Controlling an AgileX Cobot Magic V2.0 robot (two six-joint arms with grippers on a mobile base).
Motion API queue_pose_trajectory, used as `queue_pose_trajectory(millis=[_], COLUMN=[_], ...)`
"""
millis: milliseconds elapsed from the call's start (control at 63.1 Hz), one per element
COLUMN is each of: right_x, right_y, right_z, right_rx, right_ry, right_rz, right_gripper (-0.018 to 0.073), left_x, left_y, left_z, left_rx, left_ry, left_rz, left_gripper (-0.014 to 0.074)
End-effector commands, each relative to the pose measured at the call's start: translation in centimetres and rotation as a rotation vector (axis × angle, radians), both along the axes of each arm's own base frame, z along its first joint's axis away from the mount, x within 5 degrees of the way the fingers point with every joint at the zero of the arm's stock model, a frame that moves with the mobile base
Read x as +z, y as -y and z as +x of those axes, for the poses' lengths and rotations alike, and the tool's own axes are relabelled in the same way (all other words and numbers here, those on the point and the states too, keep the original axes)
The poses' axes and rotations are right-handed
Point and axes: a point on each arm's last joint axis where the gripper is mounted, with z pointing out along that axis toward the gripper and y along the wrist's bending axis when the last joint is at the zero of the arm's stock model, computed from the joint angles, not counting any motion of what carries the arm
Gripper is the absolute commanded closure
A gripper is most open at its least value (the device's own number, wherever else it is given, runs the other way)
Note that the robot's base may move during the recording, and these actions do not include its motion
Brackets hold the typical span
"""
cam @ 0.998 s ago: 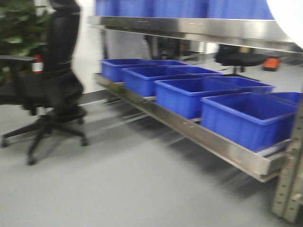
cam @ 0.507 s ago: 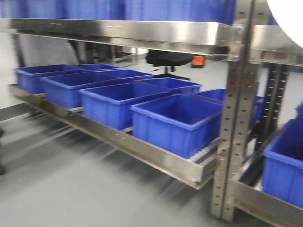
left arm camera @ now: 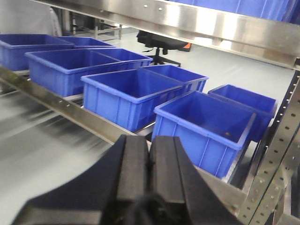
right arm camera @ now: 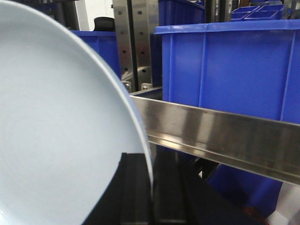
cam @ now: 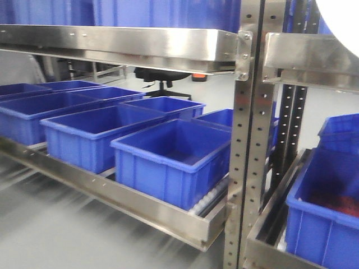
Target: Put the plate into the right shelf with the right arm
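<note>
The plate (right arm camera: pixel 56 122), glossy white with a faint blue tint, fills the left of the right wrist view, standing on edge. My right gripper (right arm camera: pixel 151 187) is shut on its rim, one black finger on each side. A white blur of the plate (cam: pixel 342 17) shows in the front view's top right corner. The right shelf (cam: pixel 308 56) is a stainless-steel rack with a perforated upright (cam: pixel 247 140); its flat rail (right arm camera: pixel 220 131) runs just beyond the plate's edge, with a blue bin (right arm camera: pixel 234 70) above it. My left gripper (left arm camera: pixel 149 145) is shut with nothing in it, facing the lower tier.
Several open blue bins (cam: pixel 168 157) sit in a row on the lower tier, and more (left arm camera: pixel 206 126) show from the left wrist. A bin at the right (cam: pixel 325 224) holds something red. A black office chair (cam: pixel 162 75) stands behind the rack. Grey floor (cam: pixel 56 235) lies in front.
The front view has swung right along the rack. The black chair at the left has left the view, and the perforated upright and the right bay have come in. The plate stays top right.
</note>
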Motion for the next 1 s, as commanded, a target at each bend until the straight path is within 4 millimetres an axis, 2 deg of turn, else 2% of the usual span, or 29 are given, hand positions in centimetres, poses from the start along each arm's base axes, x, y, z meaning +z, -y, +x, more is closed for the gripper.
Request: queue_pose_trajectory(millis=[0,982], right_x=[1.74,1.74], right_y=[0.18,0.18], right_z=[-0.18,-0.18], right_rx=[-0.023,-0.023], right_ry=[0.109,0.109], right_rz=[-0.002,-0.002], right_gripper=[0.0507,0.0507], left_x=[0.52,0.52], left_y=[-0.1,-0.1], left_z=[-0.08,-0.08], left_rx=[0.009,0.009], left_ry=[0.089,0.089], left_rz=[-0.018,-0.018], left_gripper=[0.0724,0.0724])
